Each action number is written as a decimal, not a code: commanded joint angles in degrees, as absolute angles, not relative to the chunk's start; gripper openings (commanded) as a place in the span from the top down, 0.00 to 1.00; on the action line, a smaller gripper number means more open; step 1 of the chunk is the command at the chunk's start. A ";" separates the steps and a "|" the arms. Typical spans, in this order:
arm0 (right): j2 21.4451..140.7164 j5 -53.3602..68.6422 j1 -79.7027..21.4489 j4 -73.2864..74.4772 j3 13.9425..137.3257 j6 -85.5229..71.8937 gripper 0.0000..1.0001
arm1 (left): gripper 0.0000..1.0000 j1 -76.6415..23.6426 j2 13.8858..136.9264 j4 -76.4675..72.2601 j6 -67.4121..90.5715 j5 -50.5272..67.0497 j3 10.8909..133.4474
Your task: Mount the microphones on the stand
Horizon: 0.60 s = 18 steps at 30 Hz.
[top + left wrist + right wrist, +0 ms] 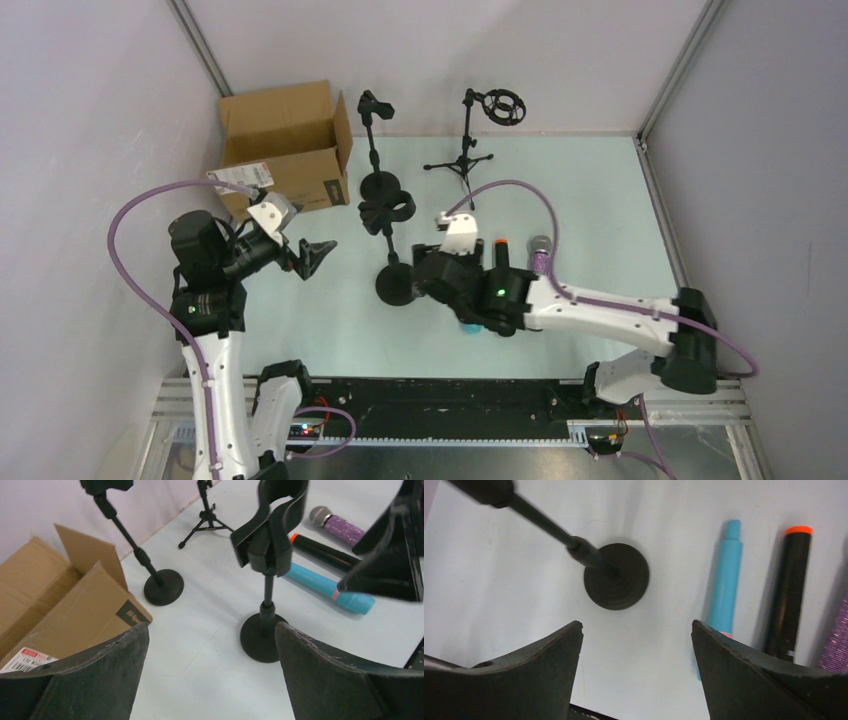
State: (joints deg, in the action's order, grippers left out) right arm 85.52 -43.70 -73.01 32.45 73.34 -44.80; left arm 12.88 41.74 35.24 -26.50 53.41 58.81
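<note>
From above, my left gripper (pixel 312 255) hangs spread wide and empty at 9 o'clock of the near stand (pixel 386 214), with a cardboard box (pixel 285 150) at 11. My right gripper (pixel 425 270) sits just beside that stand's foot, its jaws apart and holding nothing. The black microphone (pixel 503 252) and the purple microphone (pixel 541 255) lie side by side on the table at 3 o'clock of the stand. Only a sliver of the turquoise microphone (pixel 470 328) shows under my right arm. A second stand (pixel 380 186) and a tripod stand (pixel 463 160) wait at 12. Through my left wrist, the near stand (pixel 269 535) rises at 12 with its clip empty, and all three microphones lie flat at 2, the turquoise microphone (pixel 327 587) nearest. Through my right wrist, the stand's round foot sits at 12, the turquoise microphone (pixel 726 590) at 1 and the black microphone (pixel 791 590) beside it, not touching.
</note>
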 commanded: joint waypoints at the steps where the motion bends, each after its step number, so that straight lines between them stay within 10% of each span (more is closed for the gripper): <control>1: 77.20 -38.55 -69.03 37.92 67.94 -45.07 0.16 | 0.00 10.13 40.17 34.74 -24.80 60.27 59.45; 18: 76.00 -20.31 -46.93 38.87 58.63 -45.82 0.21 | 0.00 -1.85 42.27 34.73 -26.07 45.26 62.78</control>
State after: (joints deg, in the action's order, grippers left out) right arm 73.32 -24.43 -47.48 42.06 58.85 -45.47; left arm -1.54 44.80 35.35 -25.93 49.39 60.86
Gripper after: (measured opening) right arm 0.815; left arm 0.996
